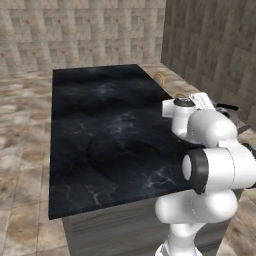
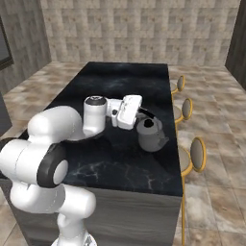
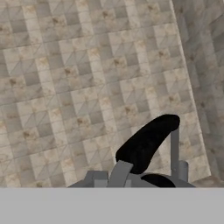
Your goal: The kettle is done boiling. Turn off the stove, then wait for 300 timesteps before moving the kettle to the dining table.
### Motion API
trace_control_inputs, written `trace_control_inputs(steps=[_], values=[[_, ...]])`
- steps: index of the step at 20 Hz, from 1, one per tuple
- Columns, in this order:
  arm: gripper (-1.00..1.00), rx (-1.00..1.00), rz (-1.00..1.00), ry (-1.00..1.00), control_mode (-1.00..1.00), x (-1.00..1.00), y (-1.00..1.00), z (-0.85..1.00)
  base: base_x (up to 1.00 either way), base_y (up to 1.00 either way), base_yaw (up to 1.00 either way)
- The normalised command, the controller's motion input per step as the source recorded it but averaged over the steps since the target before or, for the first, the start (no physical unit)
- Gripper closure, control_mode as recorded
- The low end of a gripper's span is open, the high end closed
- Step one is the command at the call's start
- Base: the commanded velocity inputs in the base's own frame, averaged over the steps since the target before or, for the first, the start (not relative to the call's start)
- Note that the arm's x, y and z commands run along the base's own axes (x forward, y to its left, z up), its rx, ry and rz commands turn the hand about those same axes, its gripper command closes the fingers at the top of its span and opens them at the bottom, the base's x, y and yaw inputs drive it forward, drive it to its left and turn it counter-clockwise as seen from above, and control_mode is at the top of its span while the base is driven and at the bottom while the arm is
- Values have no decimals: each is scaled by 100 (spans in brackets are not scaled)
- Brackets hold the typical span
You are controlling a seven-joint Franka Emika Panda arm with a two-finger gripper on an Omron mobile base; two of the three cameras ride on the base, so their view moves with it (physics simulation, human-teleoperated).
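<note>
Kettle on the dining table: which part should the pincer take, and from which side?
The thin black arched handle, from the side. The kettle stands upright on the dining table, and its squat rounded body offers two fingers little to close on, while the handle arches over the lid. The pincer is already shut on that handle.

Glossy white arm [image 2: 53,144] built of rounded, bulbous links, joined by broad black bands at the joints. Dark round cap [image 2: 96,100] atop the upright wrist cylinder. Boxy white hand [image 2: 128,111] with small dark screw dots along its side. Smooth casing, free of cables or markings
</note>
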Motion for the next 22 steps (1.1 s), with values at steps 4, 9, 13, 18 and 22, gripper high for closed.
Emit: trace_control_inputs(steps=[4,9,13,18,22], values=[[100,0,2,7,-100,20,0,-28,0,0,0],[100,0,1,7,-100,28,0,-35,0,0,0],[100,0,1,0,-100,28,0,-34,0,0,0],[100,0,2,-1,-100,24,0,-31,0,0,0],[100,1,2,-5,-100,18,0,-28,0,0,0]])
